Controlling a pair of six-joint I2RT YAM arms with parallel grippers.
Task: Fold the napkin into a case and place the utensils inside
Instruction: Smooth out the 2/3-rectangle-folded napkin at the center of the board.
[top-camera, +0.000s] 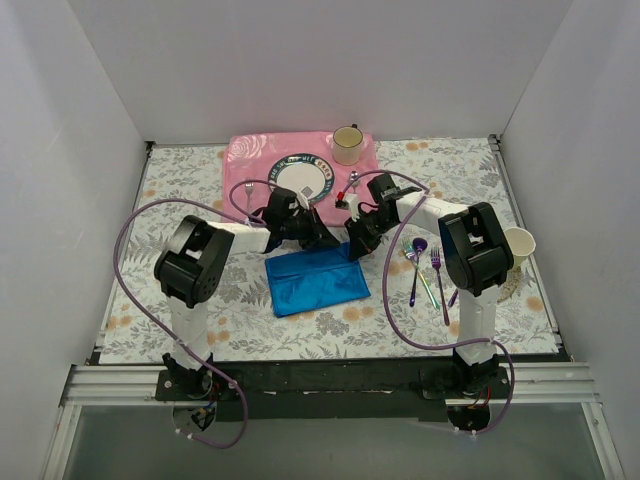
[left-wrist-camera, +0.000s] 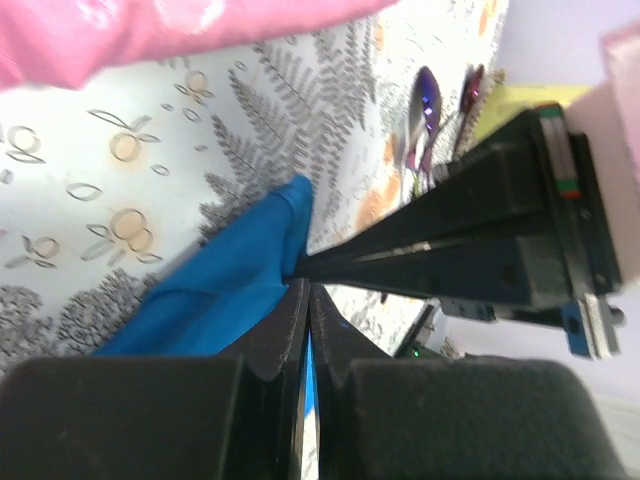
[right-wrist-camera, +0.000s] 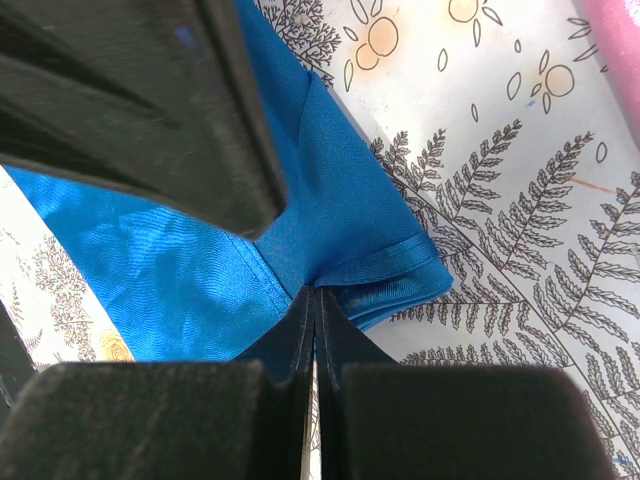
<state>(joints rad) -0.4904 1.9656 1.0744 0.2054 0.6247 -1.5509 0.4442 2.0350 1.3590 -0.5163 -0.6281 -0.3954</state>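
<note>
The blue napkin (top-camera: 318, 282) lies folded on the fern-print tablecloth between the two arms. My left gripper (top-camera: 322, 238) is at its far edge, shut just above the cloth near a corner; a blue strip shows between the left gripper's (left-wrist-camera: 308, 290) jaws. Close beside it, my right gripper (top-camera: 352, 245) pinches the far right corner. In the right wrist view the right gripper (right-wrist-camera: 316, 292) is shut on the napkin's (right-wrist-camera: 150, 270) hemmed edge. The iridescent utensils (top-camera: 425, 268) lie to the right of the napkin and appear again in the left wrist view, utensils (left-wrist-camera: 428, 110) past the napkin (left-wrist-camera: 220, 290).
A pink placemat (top-camera: 245, 160) at the back holds a plate (top-camera: 302, 178), a cup (top-camera: 347, 145), a silver fork (top-camera: 248, 200) and a silver spoon (top-camera: 352, 180). A paper cup (top-camera: 519, 243) stands at the right edge. White walls enclose the table.
</note>
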